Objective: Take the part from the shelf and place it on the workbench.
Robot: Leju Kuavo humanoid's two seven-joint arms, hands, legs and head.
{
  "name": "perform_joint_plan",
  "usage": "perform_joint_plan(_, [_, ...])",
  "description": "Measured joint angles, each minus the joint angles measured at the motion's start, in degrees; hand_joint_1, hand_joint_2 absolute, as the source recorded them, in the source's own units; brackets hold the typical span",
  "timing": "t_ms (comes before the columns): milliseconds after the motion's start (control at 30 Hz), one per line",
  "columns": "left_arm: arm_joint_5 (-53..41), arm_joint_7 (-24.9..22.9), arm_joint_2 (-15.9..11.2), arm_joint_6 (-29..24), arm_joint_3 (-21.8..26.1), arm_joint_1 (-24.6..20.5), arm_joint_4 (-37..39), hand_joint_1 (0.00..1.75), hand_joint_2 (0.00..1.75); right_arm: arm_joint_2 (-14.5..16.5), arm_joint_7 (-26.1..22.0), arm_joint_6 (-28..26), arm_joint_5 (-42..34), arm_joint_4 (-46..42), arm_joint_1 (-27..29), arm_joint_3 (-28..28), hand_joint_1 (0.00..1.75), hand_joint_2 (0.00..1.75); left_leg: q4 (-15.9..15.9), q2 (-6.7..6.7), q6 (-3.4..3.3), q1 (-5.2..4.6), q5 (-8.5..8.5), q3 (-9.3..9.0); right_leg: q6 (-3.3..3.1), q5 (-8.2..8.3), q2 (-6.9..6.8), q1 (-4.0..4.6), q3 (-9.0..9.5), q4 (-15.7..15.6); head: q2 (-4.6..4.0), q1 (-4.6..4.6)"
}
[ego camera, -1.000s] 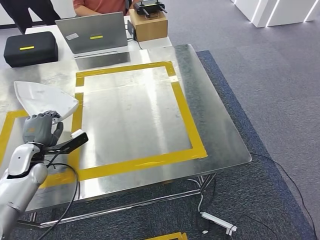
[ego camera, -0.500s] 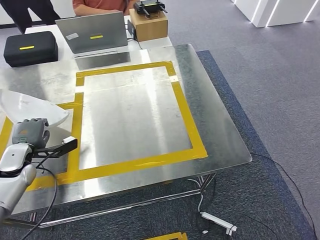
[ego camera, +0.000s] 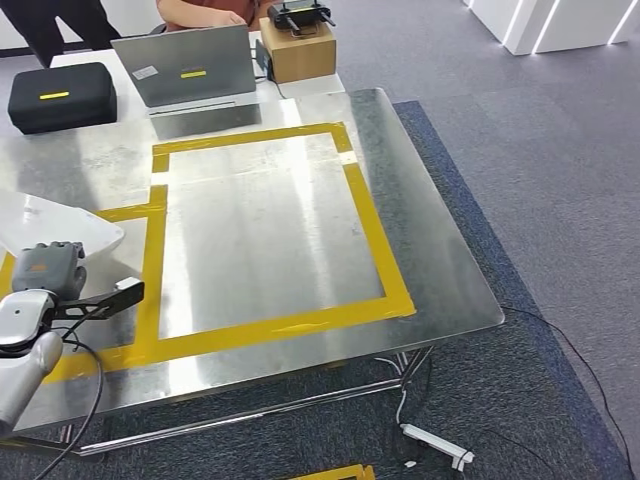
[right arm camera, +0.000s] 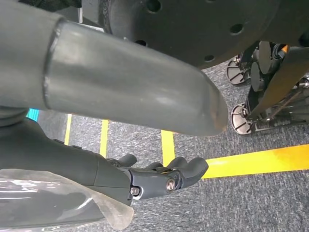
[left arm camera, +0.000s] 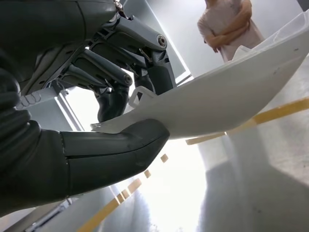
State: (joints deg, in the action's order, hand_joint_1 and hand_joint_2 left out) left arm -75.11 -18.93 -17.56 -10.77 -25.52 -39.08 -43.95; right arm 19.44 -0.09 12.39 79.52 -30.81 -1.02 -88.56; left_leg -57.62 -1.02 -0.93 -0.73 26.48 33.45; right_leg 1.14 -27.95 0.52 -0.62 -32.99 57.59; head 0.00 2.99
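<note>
The part (ego camera: 54, 222) is a white, curved, thin shell, held just above the left end of the steel workbench (ego camera: 264, 230). My left hand (ego camera: 49, 270) grips its near edge. Up close in the left wrist view, the thumb sits under the part (left arm camera: 233, 92) and the darker fingers of the left hand (left arm camera: 94, 154) curl over its top. Whether the part touches the tabletop I cannot tell. My right hand (right arm camera: 153, 176) hangs low over the carpet with its fingers loosely extended and nothing in them.
Yellow tape (ego camera: 377, 250) outlines a large square on the bench. Behind it stand a laptop (ego camera: 185, 65), a black case (ego camera: 60, 95) and a cardboard box (ego camera: 296, 50), with a person (ego camera: 204, 10) beyond. A white power strip (ego camera: 438, 445) lies on the floor.
My left hand has carried the white part to the left and slightly nearer to me, toward the bench's left end. Nothing else on the bench has moved.
</note>
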Motion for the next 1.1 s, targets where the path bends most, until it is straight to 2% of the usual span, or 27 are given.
perform_joint_plan(100, [-0.02, -0.16, -0.08, 2.02, 0.19, 0.0, 0.0, 1.75, 1.75, 0.04, 0.0, -0.14, 0.01, -0.01, 0.0, 0.0, 0.0, 0.0, 0.0, 0.0, 0.0, 0.0, 0.0, 0.0, 0.0, 0.0, 0.01, 0.0, -0.01, 0.0, 0.0, -0.01])
perform_joint_plan(233, [0.75, 0.64, -0.1, 3.53, 0.73, -0.02, 0.0, 0.0, 1.75, 0.05, -0.01, -0.14, 0.01, -0.03, -0.03, 0.0, 0.0, 0.0, 0.0, 0.0, 0.0, 0.0, 0.0, 0.0, 0.0, 0.0, 0.0, 0.0, -0.01, 0.0, 0.0, 0.0])
perform_joint_plan(300, [1.16, 1.23, -0.1, 3.5, 0.99, -0.06, 0.01, 0.0, 1.75, 0.05, -0.03, -0.1, 0.04, -0.04, -0.04, 0.0, 0.0, 0.0, 0.0, 0.0, 0.0, 0.0, 0.0, 0.0, 0.0, 0.0, 0.0, 0.0, -0.01, 0.0, 0.0, 0.0])
perform_joint_plan(433, [2.46, 2.43, -0.03, 1.91, 1.56, -0.09, 0.06, 0.0, 0.0, 0.05, -0.13, 0.08, 0.21, -0.13, -0.04, 0.0, 0.0, 0.0, 0.0, 0.0, 0.0, 0.0, 0.0, -0.01, 0.0, 0.0, 0.0, 0.0, -0.01, 0.0, 0.0, 0.0])
perform_joint_plan(667, [3.83, 4.05, 0.44, -4.8, 2.97, 0.22, -0.3, 0.0, 0.0, 0.07, -0.43, 0.19, 0.53, -0.37, -0.2, 0.0, 0.0, 0.0, 0.0, 0.0, 0.0, 0.0, 0.0, -0.01, 0.0, 0.0, 0.01, 0.0, 0.0, 0.0, 0.0, 0.0])
perform_joint_plan(800, [4.04, 5.6, 0.43, -8.21, 3.84, 1.39, -2.46, 0.0, 0.0, 0.1, -0.58, 0.33, 0.61, -0.49, -0.19, 0.0, 0.0, 0.0, 0.0, 0.0, 0.0, 0.0, 0.0, 0.0, 0.0, 0.0, 0.0, 0.0, 0.0, 0.0, 0.0, -0.01])
perform_joint_plan(967, [4.13, 6.34, 0.34, -9.54, 4.39, 2.23, -4.39, 0.0, 0.0, 0.12, -0.61, 0.38, 0.63, -0.56, -0.2, 0.0, 0.0, 0.0, 0.0, 0.0, 0.0, 0.0, 0.0, 0.0, 0.0, 0.0, 0.0, 0.0, 0.0, 0.0, 0.0, -0.01])
perform_joint_plan(1100, [4.15, 8.32, 0.24, -14.18, 5.07, 4.18, -7.78, 0.0, 0.0, 0.12, -0.74, 0.37, 0.72, -0.66, -0.15, 0.0, 0.0, 0.0, 0.0, 0.0, 0.0, 0.0, 0.01, 0.0, 0.0, -0.01, 0.0, 0.0, 0.0, 0.0, 0.0, 0.0])
